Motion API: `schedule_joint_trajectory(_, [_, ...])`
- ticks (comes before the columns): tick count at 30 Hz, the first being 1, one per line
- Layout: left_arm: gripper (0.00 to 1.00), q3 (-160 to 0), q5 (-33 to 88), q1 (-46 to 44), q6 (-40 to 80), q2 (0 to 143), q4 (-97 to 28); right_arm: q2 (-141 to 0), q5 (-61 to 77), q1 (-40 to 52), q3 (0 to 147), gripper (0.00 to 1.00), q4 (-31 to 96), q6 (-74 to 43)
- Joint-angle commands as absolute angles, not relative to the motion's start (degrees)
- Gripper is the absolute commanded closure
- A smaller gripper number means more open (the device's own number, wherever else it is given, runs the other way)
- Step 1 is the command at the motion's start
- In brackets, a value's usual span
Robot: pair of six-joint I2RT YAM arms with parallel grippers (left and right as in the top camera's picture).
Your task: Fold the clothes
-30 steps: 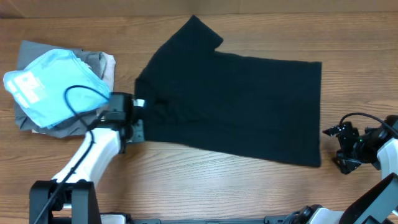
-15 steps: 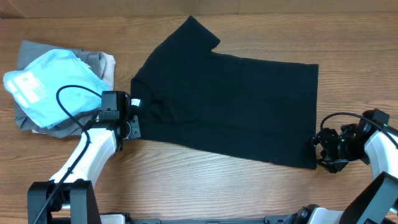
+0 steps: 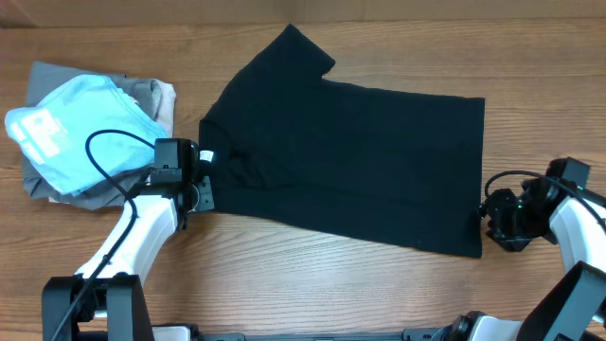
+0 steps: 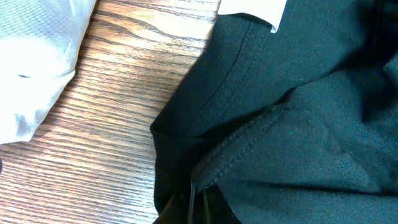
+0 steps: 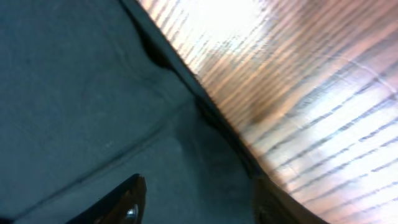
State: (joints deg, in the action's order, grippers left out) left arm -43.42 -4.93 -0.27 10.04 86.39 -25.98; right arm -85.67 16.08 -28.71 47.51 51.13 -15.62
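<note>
The clothes point(image 3: 360, 152), one plain black short-sleeved T-shirt, lie flat across the middle of the wooden counter point(image 3: 312, 284). The neck points to the robot's left and the bottom hem to its right. Only one sleeve point(image 3: 301, 52) shows, sticking out toward the far edge.

Off the neck end sits a pile of grey folded garments point(image 3: 57, 80). A light blue garment with white print point(image 3: 76, 128) lies crumpled on top of it. The pile is near the shirt but does not touch it.

The left arm reaches in from the near side, and the left gripper point(image 3: 204, 185) sits at the collar edge. It is closed with black fabric pinched in it. In the left wrist view the cloth bunches into folds that run down to the fingertips at the bottom of the picture.

The right gripper point(image 3: 487, 221) is at the near corner of the hem. In the right wrist view its fingers point(image 5: 127, 199) stand apart, with the shirt's edge lying between them, so nothing is clamped.

A small white tag point(image 3: 209, 157) shows at the neck, just beside the left gripper.
</note>
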Motion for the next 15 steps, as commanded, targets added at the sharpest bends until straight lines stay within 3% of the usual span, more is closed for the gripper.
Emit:
schedule_joint_trajectory(1, [0.96, -43.0, -4.4, 0.0, 9.0, 87.0, -25.9, -85.5, 15.2, -28.0, 47.0, 0.48, 49.8, -15.2])
schedule_joint_trajectory(15, [0.96, -43.0, -3.0, 0.0, 9.0, 87.0, -25.8, -89.7, 15.0, -28.0, 46.8, 0.49, 44.7, -15.2])
